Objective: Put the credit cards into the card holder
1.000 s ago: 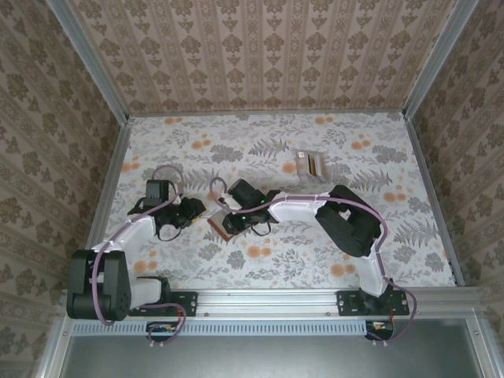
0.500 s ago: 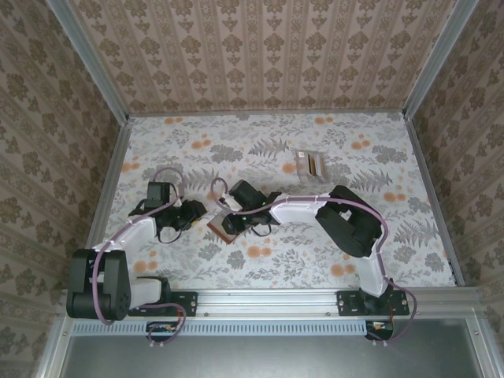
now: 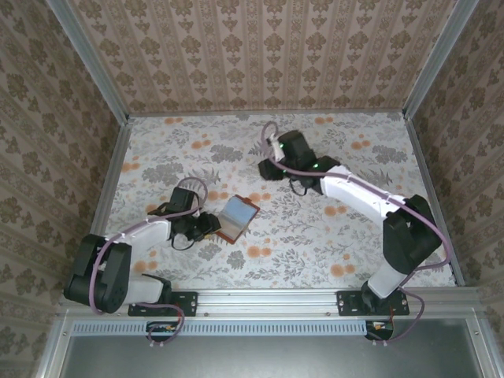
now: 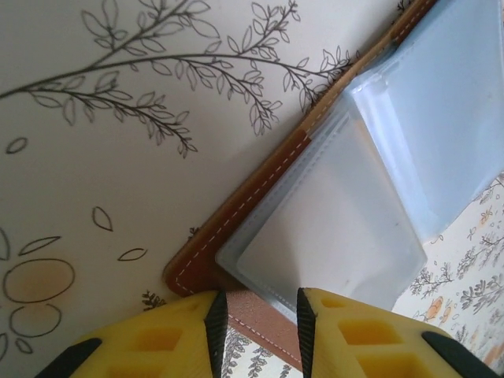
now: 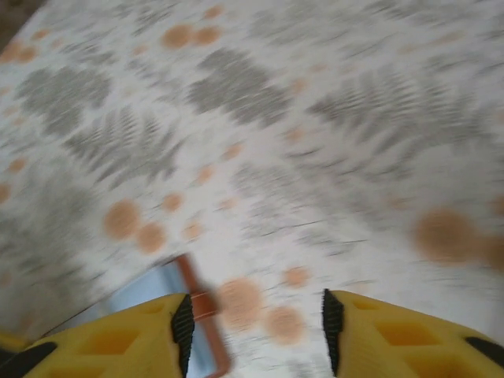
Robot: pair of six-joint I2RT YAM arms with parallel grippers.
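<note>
**Card-fetching step.** Left hand (image 4: 258,305) was closing at the card holder's edge. Right hand (image 5: 256,331) hovered released. Fetching a credit card seemingly came next.

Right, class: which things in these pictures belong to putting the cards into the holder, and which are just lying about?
Part of the job:
card holder
pale sleeve and light blue sleeve in it
left gripper at the holder's edge
right gripper, open

Just there:
flowered table cover
wallpapered walls
metal rail
</note>
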